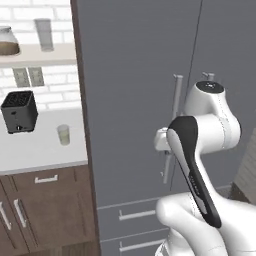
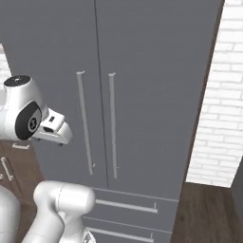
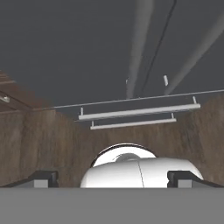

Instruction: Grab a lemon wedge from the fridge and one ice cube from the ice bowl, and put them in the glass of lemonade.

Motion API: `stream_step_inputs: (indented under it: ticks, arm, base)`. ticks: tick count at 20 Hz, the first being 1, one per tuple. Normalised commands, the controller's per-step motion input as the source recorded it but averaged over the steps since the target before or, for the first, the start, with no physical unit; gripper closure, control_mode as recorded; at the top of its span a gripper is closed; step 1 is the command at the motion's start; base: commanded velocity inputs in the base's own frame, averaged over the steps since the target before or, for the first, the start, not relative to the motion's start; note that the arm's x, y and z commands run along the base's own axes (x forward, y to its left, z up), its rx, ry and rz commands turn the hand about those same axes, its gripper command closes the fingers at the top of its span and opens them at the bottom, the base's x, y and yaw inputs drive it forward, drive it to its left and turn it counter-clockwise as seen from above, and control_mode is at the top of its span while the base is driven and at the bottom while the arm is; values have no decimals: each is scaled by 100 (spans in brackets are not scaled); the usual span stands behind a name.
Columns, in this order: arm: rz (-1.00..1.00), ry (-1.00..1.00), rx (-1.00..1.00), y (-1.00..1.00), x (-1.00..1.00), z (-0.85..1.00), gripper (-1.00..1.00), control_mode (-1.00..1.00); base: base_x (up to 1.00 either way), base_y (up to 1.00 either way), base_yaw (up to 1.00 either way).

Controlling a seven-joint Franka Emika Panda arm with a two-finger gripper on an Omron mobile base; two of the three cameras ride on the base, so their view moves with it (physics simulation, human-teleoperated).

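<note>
The fridge point(image 1: 135, 100) stands shut, its two grey doors meeting at a thin seam, with the long silver handles point(image 2: 98, 124) running side by side down either side of that seam and two drawers point(image 2: 127, 205) with horizontal bar handles below. The white arm point(image 1: 200, 150) rises in front of the fridge, its hand held near the doors at about the height of the handles' lower part, touching nothing. In the hand view the gripper point(image 3: 113, 178) looks down the fridge front toward the drawers and the wooden floor, its two dark fingertips point(image 3: 43, 178) standing wide apart with nothing between them. To the left of the fridge, the desk point(image 1: 40, 150) carries the glass of lemonade point(image 1: 63, 134), a small pale yellow-green tumbler standing upright near the fridge's brown side panel, and a black toaster point(image 1: 20, 111) further left, well apart from the glass. Above them a shelf point(image 1: 35, 54) holds a taller grey-clear glass point(image 1: 44, 34) and a jar of brown stuff point(image 1: 7, 42).
</note>
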Motion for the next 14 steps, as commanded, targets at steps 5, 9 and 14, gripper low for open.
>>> stream_step_inputs:
  ticks: [5, 9, 14]
  arm:
    - [0, 0, 0, 0, 0, 0, -100, 100]
    - [0, 0, 0, 0, 0, 0, -100, 100]
    - [0, 0, 0, 0, 0, 0, -100, 100]
  base:
    - [0, 99, -10]
    - [0, 96, -17]
    - [10, 52, -10]
